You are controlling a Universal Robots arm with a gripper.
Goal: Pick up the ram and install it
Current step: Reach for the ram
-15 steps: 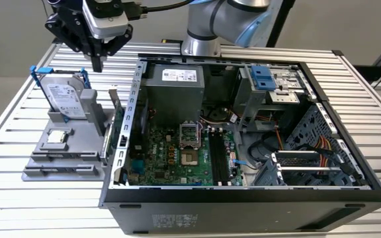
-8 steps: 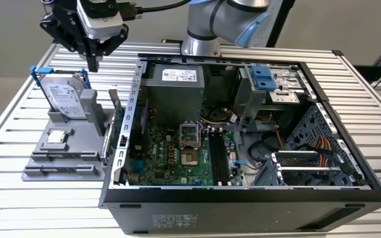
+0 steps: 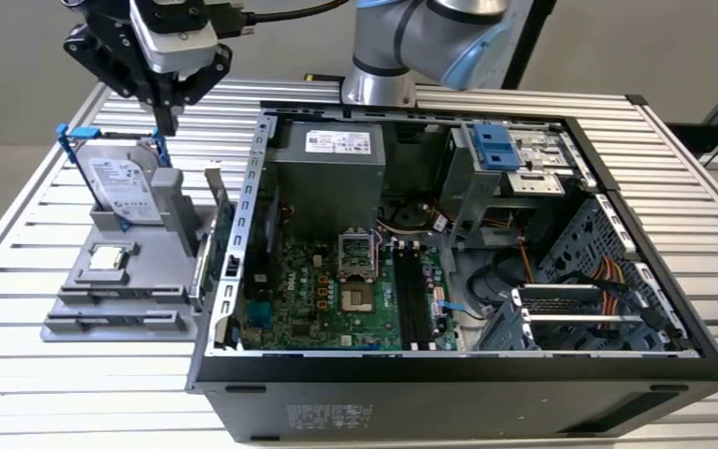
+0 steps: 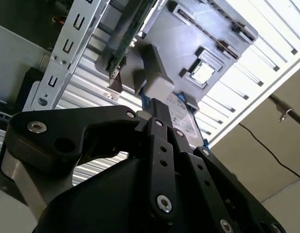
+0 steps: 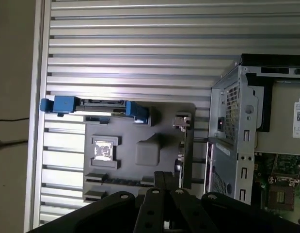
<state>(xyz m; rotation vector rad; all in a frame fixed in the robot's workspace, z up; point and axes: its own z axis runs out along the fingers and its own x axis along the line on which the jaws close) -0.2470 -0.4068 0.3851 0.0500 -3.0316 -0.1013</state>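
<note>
Tool (image 3: pixel 167 124) near upright ram (image 3: pixel 218 201), white-labelled hard drive (image 3: pixel 122 180)

The arm (image 3: pixel 384 42) is built of silver-grey tubes with light blue joint caps (image 3: pixel 474 51). The gripper (image 3: pixel 165 120) is formed of black linkages fastened with silver screws (image 4: pixel 164 204). A pale grey housing (image 3: pixel 179 33) is mounted above it, and a black cable (image 3: pixel 291 12) is attached.

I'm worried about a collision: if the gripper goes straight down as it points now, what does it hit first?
The gripper would probably meet the grey holder first, just beside the ram, not the ram itself; depth is unclear.
</note>
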